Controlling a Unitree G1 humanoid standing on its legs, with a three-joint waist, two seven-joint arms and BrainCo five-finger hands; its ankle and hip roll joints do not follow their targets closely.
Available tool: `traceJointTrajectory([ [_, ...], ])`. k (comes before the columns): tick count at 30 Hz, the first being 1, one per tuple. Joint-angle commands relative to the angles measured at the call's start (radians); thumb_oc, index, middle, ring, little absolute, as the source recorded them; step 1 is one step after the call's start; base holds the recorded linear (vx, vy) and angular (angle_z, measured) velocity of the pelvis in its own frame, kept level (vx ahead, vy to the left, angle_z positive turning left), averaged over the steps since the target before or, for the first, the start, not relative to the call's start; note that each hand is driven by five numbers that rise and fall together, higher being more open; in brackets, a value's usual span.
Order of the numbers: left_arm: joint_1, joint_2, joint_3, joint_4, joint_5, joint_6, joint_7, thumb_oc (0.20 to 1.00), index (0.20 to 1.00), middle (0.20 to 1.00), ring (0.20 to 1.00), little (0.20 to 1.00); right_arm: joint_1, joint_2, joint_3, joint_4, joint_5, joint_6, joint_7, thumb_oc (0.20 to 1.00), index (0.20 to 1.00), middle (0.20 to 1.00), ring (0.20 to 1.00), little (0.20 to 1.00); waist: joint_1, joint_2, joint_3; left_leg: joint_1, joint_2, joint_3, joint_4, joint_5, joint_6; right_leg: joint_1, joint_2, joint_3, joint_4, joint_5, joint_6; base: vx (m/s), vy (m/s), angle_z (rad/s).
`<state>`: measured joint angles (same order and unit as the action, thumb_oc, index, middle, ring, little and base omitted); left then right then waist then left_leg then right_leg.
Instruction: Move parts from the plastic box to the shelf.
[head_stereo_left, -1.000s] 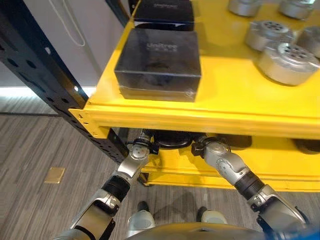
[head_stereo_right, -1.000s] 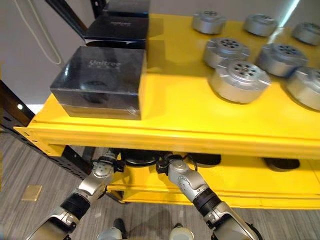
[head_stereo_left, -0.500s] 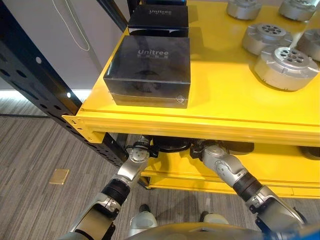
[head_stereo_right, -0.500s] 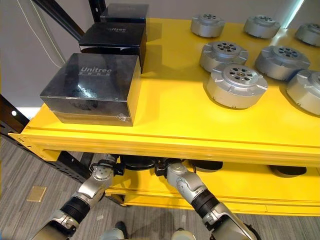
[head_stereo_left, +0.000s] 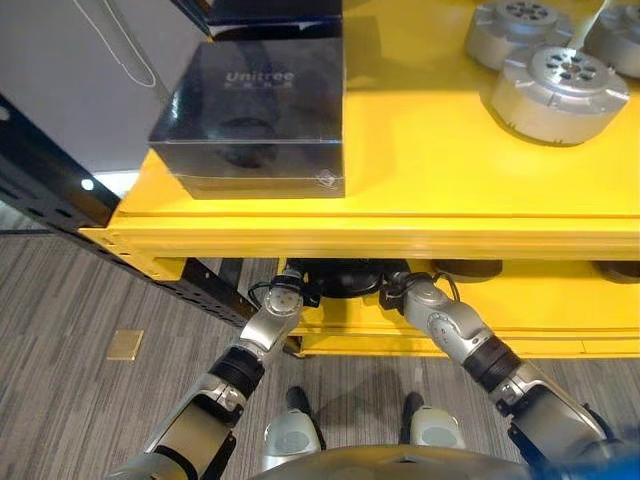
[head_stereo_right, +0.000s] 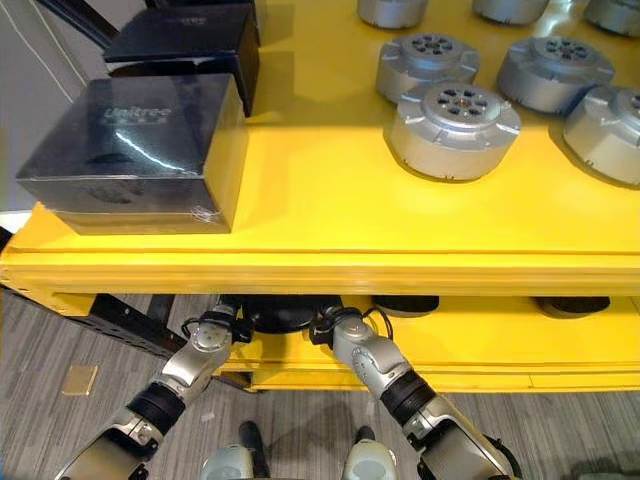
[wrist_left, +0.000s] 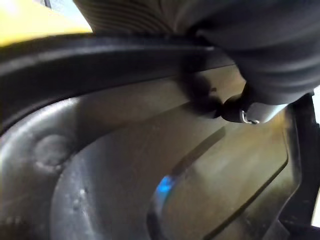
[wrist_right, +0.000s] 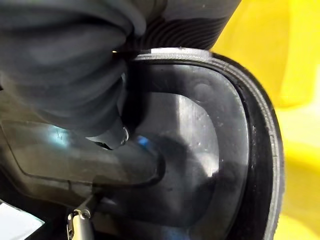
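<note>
- Left eye view: a yellow shelf (head_stereo_left: 440, 190) carries a black box (head_stereo_left: 250, 115) near its front left corner and round silver parts (head_stereo_left: 558, 92) toward the right. Both arms reach under the shelf's front edge to a dark round object (head_stereo_left: 345, 277) on the level below; the left hand (head_stereo_left: 283, 297) is at its left side and the right hand (head_stereo_left: 408, 293) at its right side, their fingers hidden under the edge.
- Right eye view: more silver parts (head_stereo_right: 452, 128) stand well apart from two black boxes (head_stereo_right: 135, 150) in a row on the left. Other dark round shapes (head_stereo_right: 405, 304) sit in the shadow on the lower level.
- Left wrist view: the dark ribbed cover (wrist_left: 250, 45) lies close against a dark moulded plastic surface (wrist_left: 150, 165); I cannot tell how the fingers stand.
- Right wrist view: the cover (wrist_right: 65, 65) lies over a black rounded rim (wrist_right: 245, 135), yellow beyond; finger state cannot be told.
</note>
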<state>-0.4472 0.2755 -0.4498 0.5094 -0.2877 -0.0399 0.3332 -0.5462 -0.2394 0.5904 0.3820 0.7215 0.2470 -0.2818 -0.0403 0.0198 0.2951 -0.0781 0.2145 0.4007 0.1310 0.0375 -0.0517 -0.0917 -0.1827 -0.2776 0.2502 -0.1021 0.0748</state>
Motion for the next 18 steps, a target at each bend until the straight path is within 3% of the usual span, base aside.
traceJointTrajectory([
  [1,-0.148,-0.025,-0.105,0.0,0.027,-0.077,-0.018,0.2,0.2,0.2,0.2,0.2,-0.207,0.083,-0.001,-0.048,-0.026,-0.032,0.001,0.2,0.2,0.2,0.2,0.2,0.004,-0.017,0.052,-0.033,0.017,-0.03,0.089,-0.067,-0.026,-0.023,0.066,-0.007,0.048,-0.061,-0.057,-0.29,0.044,-0.05],
  [6,-0.241,-0.01,-0.115,0.031,0.004,-0.072,-0.004,0.2,0.2,0.2,0.2,0.2,-0.301,0.056,-0.011,0.006,0.017,-0.041,0.009,0.2,0.2,0.2,0.2,0.2,0.006,-0.004,0.115,-0.11,0.026,-0.03,0.135,-0.066,-0.027,-0.121,0.058,-0.009,0.141,-0.078,-0.059,-0.2,0.027,-0.03],
  [11,-0.289,-0.011,-0.116,0.074,0.006,-0.082,0.042,0.2,0.2,0.2,0.2,0.2,-0.333,0.047,-0.014,0.036,0.018,-0.046,0.023,0.2,0.2,0.2,0.2,0.2,0.006,-0.009,0.14,-0.139,0.022,-0.044,0.188,-0.095,-0.032,-0.142,0.05,-0.006,0.197,-0.116,-0.06,-0.03,0.007,0.04],
  [18,-0.328,-0.01,-0.105,0.091,-0.005,-0.066,0.074,0.2,0.2,0.2,0.2,0.2,-0.37,0.049,-0.009,0.049,0.021,-0.04,0.008,0.2,0.2,0.2,0.2,0.2,0.014,-0.013,0.163,-0.163,0.018,-0.05,0.208,-0.099,-0.031,-0.168,0.048,-0.009,0.218,-0.117,-0.06,-0.04,-0.008,0.01],
])
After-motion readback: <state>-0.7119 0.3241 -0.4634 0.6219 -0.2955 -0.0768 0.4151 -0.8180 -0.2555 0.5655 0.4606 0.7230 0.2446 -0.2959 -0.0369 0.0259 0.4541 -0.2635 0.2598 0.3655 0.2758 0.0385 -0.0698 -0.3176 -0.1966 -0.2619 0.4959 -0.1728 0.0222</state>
